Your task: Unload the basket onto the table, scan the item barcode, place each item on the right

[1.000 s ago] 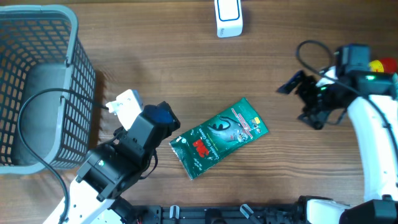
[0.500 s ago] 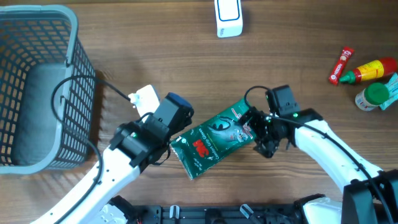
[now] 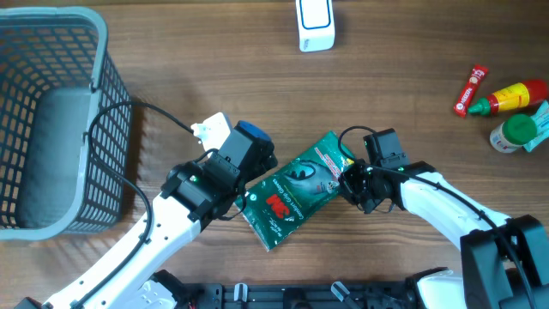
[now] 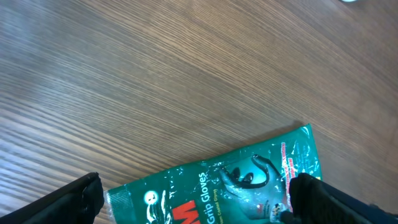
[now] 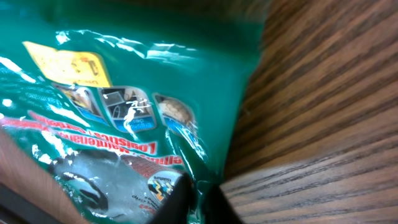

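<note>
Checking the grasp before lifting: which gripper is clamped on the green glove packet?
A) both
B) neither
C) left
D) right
D: the right gripper pinches the green glove packet at its edge, while the left gripper stands open above the other end.

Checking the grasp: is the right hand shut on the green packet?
Shut: the right hand pinches the green packet at its edge, wrist view.
</note>
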`<state>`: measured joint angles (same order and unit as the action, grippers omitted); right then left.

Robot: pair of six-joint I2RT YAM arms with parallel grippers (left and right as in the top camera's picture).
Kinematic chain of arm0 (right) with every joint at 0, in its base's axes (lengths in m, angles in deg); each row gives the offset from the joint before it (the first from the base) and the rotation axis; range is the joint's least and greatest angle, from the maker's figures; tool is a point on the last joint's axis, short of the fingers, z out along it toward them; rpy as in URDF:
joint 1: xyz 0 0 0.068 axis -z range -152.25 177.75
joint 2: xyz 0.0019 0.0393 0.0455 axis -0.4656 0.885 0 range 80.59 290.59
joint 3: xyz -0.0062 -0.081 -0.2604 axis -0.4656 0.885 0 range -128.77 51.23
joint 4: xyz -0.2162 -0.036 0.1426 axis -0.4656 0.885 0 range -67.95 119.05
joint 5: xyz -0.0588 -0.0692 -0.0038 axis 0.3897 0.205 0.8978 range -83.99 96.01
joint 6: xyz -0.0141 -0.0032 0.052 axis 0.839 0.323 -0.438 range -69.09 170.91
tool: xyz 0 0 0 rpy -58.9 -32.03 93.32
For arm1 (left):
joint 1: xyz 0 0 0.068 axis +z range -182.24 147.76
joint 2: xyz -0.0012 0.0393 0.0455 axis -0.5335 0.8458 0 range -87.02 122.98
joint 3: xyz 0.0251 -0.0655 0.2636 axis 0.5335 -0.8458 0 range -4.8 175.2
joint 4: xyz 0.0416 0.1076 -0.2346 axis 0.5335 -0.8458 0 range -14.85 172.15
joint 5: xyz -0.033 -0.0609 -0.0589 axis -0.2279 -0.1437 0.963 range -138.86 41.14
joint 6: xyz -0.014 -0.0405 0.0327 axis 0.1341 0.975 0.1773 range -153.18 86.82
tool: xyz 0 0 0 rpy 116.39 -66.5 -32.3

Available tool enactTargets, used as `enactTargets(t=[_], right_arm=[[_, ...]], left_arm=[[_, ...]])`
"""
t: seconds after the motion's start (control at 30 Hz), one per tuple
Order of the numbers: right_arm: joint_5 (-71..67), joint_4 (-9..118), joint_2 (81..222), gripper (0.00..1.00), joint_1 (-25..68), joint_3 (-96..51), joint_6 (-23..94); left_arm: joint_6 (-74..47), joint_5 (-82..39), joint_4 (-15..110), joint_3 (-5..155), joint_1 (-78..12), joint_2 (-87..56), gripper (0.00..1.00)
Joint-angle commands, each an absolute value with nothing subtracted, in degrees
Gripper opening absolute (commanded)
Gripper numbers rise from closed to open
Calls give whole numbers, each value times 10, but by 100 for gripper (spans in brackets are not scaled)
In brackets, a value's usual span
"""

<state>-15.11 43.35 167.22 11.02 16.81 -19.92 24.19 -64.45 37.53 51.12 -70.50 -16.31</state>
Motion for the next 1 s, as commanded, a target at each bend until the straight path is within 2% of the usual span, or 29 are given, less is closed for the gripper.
enactTargets(t=[0.0,0.13,0.27,0.3,0.33,0.37,0.4,0.43,0.6,0.9,0.93,0.97], right_arm=[[-122,429,1684,4,109,178,-197],[-124,438,1675,4,109,160,-148],[-123,509,1632,5,109,117,-103],[-117,530,1623,5,109,108,-101],[-110,544,1616,5,109,104,-101],[-106,551,1613,5,109,104,-102],[-101,557,1612,4,109,104,-101],[-96,560,1613,5,109,104,-101],[-90,562,1612,5,109,104,-100],[-103,637,1612,5,109,47,-59],[-100,657,1612,5,109,34,-55],[-86,695,1612,5,109,11,-46]], left_arm=[[245,-619,378,510,-707,-156,100],[245,-608,378,510,-708,-156,100],[245,-606,383,510,-707,-156,100],[245,-590,393,510,-707,-154,91],[245,-563,409,510,-707,-149,67],[245,-544,420,510,-706,-141,39],[245,-525,429,510,-706,-133,27],[245,-506,436,510,-706,-122,4],[275,-385,466,510,-706,-26,4],[275,-339,505,510,-706,54,4],[275,-343,505,510,-705,54,13],[275,-348,505,510,-702,55,32]])
